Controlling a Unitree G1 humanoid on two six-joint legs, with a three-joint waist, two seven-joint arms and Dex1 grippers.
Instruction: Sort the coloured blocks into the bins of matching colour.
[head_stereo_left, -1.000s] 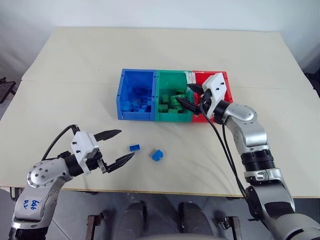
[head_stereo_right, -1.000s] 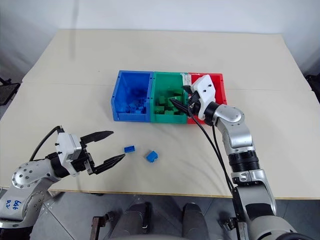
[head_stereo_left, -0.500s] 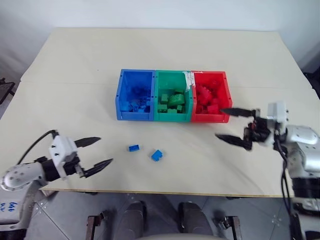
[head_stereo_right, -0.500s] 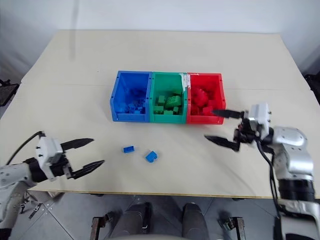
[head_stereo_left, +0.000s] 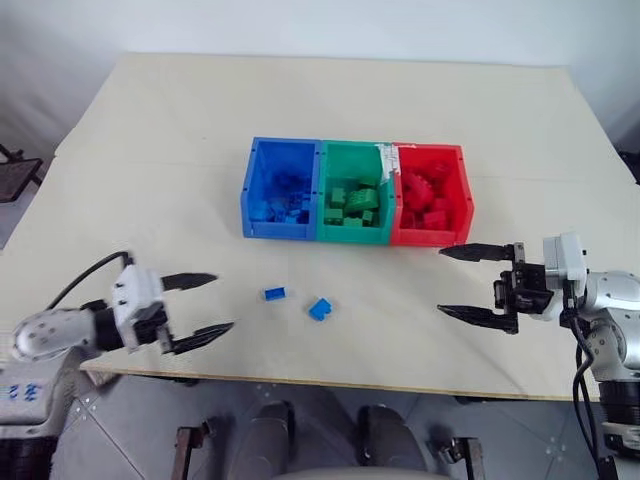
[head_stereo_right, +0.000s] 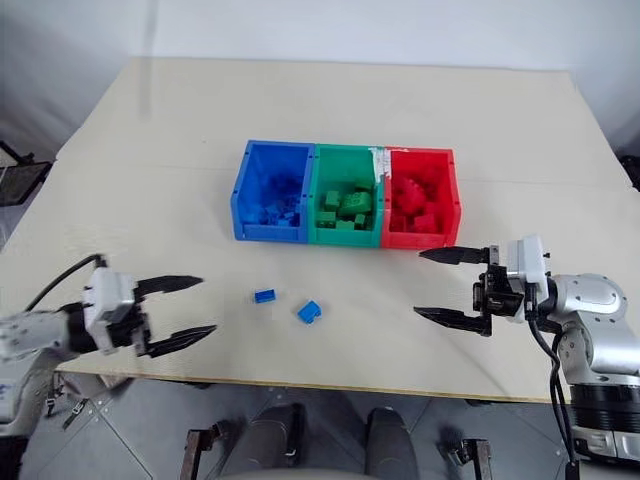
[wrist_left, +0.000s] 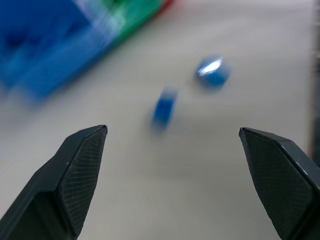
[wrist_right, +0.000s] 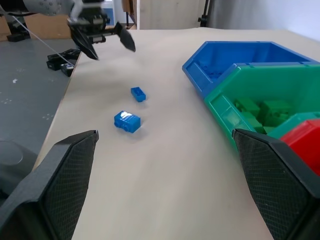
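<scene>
Two blue blocks (head_stereo_left: 273, 293) (head_stereo_left: 320, 309) lie mid-frame on the bench (head_stereo_left: 150, 150), below the bins (head_stereo_left: 355, 190); left gripper (head_stereo_left: 199, 304) lower left and right gripper (head_stereo_left: 463, 283) lower right both gape empty

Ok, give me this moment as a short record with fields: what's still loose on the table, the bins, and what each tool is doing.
loose blocks: two blue blocks on the table, a smaller one and a larger one, apart from each other, in front of the bins
bins: blue bin, green bin, red bin, joined in a row, each holding blocks of its own colour
left tool: open, empty, near the table's front edge
right tool: open, empty, in front of the red bin
</scene>
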